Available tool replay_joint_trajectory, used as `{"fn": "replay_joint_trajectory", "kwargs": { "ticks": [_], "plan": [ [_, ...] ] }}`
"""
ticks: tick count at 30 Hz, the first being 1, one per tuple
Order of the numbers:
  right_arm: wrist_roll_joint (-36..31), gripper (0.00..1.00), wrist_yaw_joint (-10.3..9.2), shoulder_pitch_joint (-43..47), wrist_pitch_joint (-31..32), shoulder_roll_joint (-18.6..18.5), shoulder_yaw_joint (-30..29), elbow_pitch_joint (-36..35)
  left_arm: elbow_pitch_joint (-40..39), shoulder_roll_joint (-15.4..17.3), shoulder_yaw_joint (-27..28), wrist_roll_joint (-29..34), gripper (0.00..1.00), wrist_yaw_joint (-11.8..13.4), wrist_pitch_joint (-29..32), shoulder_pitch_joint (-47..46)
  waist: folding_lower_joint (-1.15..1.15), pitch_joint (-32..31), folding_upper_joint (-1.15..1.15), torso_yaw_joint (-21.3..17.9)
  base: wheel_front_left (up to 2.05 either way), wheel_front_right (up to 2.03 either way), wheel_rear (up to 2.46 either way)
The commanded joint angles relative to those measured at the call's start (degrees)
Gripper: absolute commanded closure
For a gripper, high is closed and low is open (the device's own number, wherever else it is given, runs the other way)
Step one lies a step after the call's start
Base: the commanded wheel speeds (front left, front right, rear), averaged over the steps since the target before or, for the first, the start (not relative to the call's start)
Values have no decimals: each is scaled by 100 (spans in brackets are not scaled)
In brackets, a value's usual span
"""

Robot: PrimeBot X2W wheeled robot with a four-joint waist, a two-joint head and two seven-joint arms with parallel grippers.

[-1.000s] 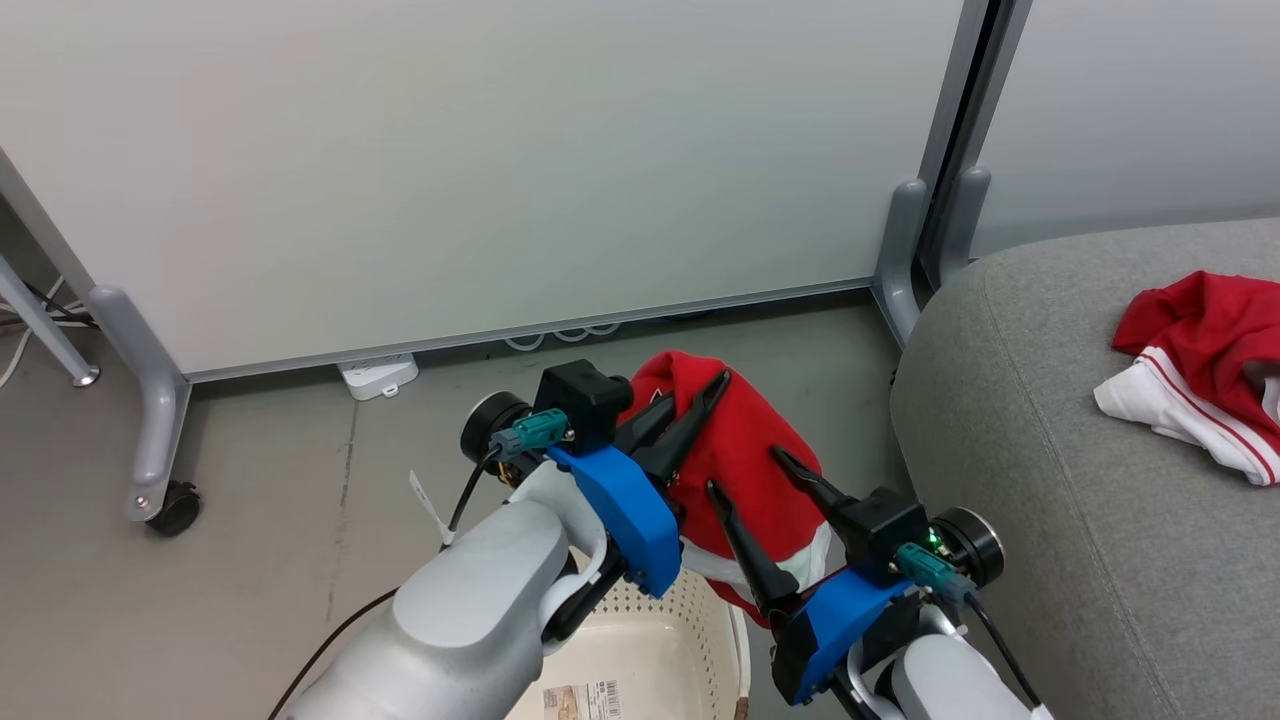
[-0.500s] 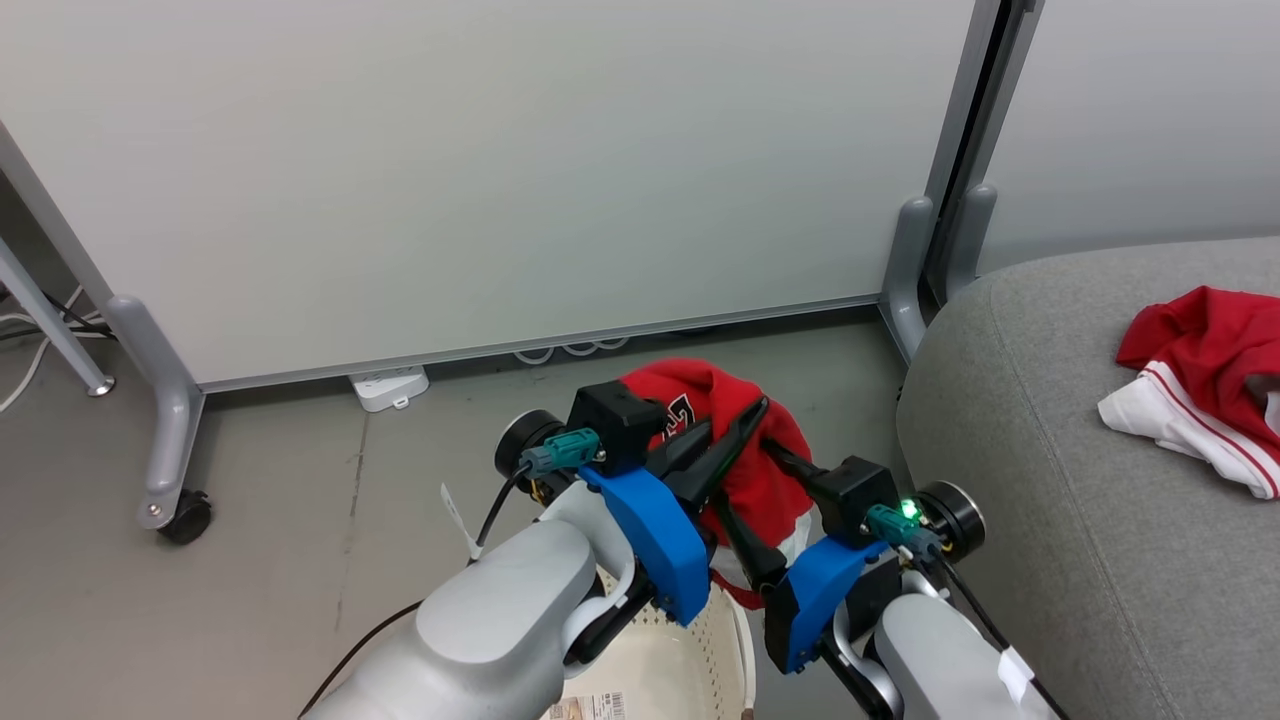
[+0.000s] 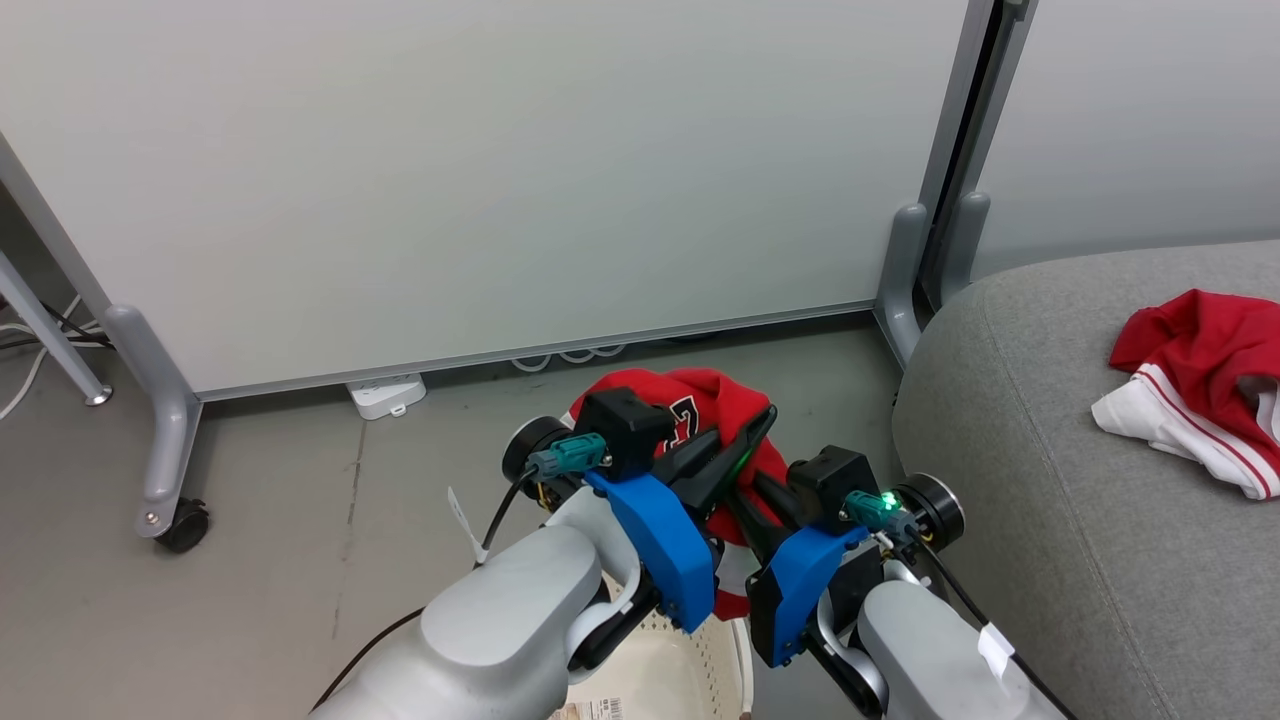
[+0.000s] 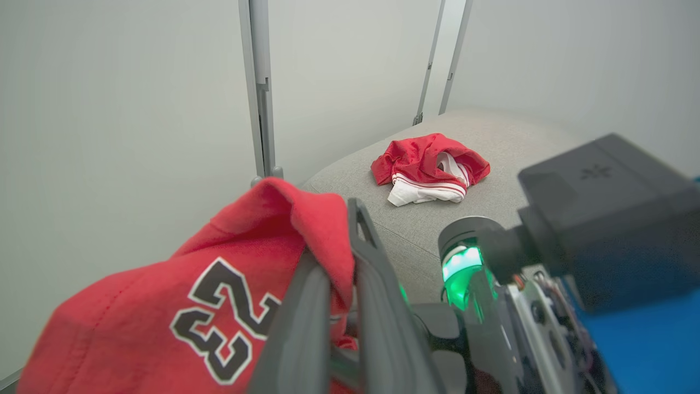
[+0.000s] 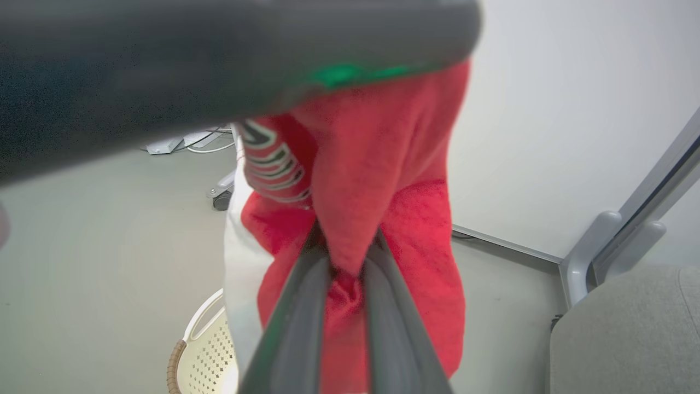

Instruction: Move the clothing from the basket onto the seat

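Spread a second ago, the right end effector [image 5: 347, 262] now clamps the red jersey [image 4: 136, 317] beside the left end effector [image 4: 334, 232], likewise clamped on it, above the basket [image 5: 205, 350]; the left wrist view shows its "23" and the other garment [image 4: 429, 167] on the seat [image 4: 508, 142].

The soft red jersey [image 4: 136, 306] carries a black "23" edged in white. In the right wrist view, a white panel and dark-and-white striped markings show on its hanging side. The crumpled red garment [image 3: 1195, 350] has a white band crossed by thin red stripes. The large grey woven-fabric seat cushion [image 3: 1050, 580] is plain mid-grey. The cream-white perforated plastic basket [image 5: 208, 350] is dotted with rows of small holes and has a brown woven-look rim. The left gripper [image 4: 333, 235] and right gripper [image 5: 347, 251] have dark grey fingers, bright blue mounts, black housings and teal connectors. The floor [image 3: 250, 560] is dull grey, and the wall panels [image 3: 500, 150] are pale grey-white.
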Motion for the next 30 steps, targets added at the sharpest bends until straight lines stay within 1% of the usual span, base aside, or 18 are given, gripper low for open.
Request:
{"fn": "replay_joint_trajectory", "kwargs": {
  "ticks": [1, 13, 22, 30],
  "plan": [
    [27, 100, -6, -92, -32, -4, 31, 44, -10, 5, -2, -31, 100, -6, -21, -90, 0, 3, 0, -1, 0, 0, 0],
    [141, 100, -6, -155, -206, -4, 139, 300, 180, 5, 103, 20, 100, -6, -21, -130, 0, 29, 0, -77, 0, 0, 0],
    [178, 100, -6, -182, -278, -4, 178, 347, 244, 6, 193, 68, 100, -6, -22, -111, 0, 44, 0, -162, 0, 0, 0],
    [168, 100, -6, -189, -331, -4, 159, 385, 201, 7, 179, 70, 100, -6, -21, -109, 0, 82, 0, -158, 0, 0, 0]
  ]
}}
